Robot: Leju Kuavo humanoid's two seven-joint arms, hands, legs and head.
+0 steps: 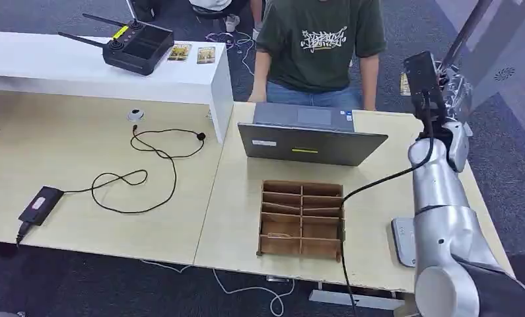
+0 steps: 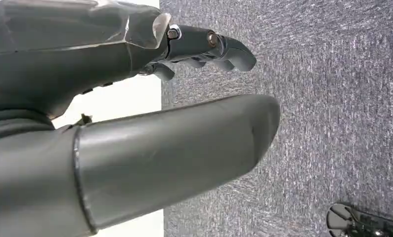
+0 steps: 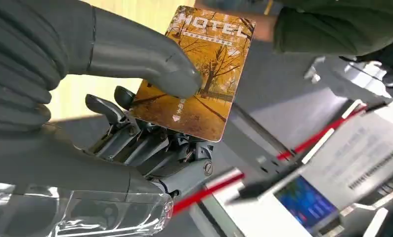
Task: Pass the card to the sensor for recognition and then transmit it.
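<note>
Grey carpet surrounds a pale wooden worktop [image 1: 101, 152], and we count one laptop [image 1: 310, 139] at centre, one brown divided tray [image 1: 301, 218] below it, and one black adapter [image 1: 40, 205] at lower left with its looping cable. On the white shelf [image 1: 61, 72] at upper left sit one black remote controller [image 1: 135, 46] and two cards [image 1: 193, 53]. One person [image 1: 319, 46] stands at the top centre behind the laptop. Our right hand [image 3: 135, 113], raised at the frame's right edge, pinches one hotel card [image 3: 204, 69] under its thumb. Our left hand [image 2: 150, 123] hangs over carpet, fingers apart, grasping nothing.
</note>
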